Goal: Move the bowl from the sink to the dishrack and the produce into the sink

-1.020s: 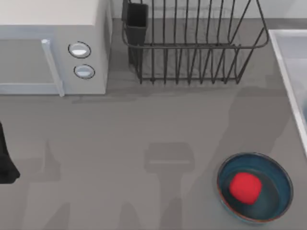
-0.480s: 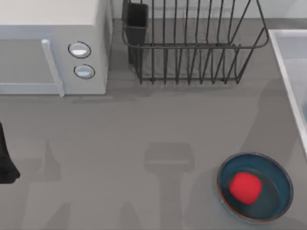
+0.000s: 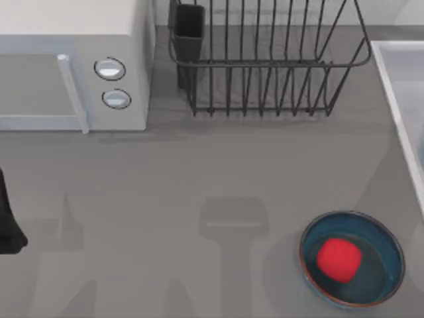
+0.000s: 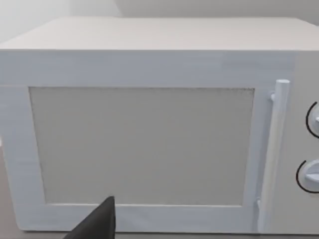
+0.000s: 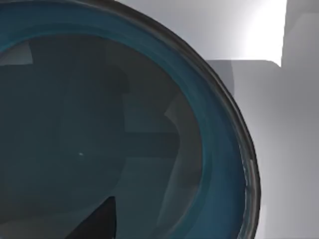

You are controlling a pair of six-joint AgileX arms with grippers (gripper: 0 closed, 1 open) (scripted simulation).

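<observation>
My right gripper hovers directly above one bowl (image 5: 99, 129) in the sink (image 5: 279, 129); finger state I cannot tell. One produce (image 3: 339, 259) sits in one dish (image 3: 387, 246). One dishrack (image 3: 265, 59).

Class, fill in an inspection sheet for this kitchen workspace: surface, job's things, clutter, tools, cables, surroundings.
Surface: grey countertop, shadows across it.
Job's things: bowl close under the right wrist camera, in the sink; sink rim at the table's right edge; dishrack at the back holds no dishes; produce lies in the shallow blue dish, front right.
Clutter: nothing seen.
Tools: left arm at the left edge; a dark fingertip above the bowl.
Cables: nothing seen.
Surroundings: white microwave back left, door closed.
</observation>
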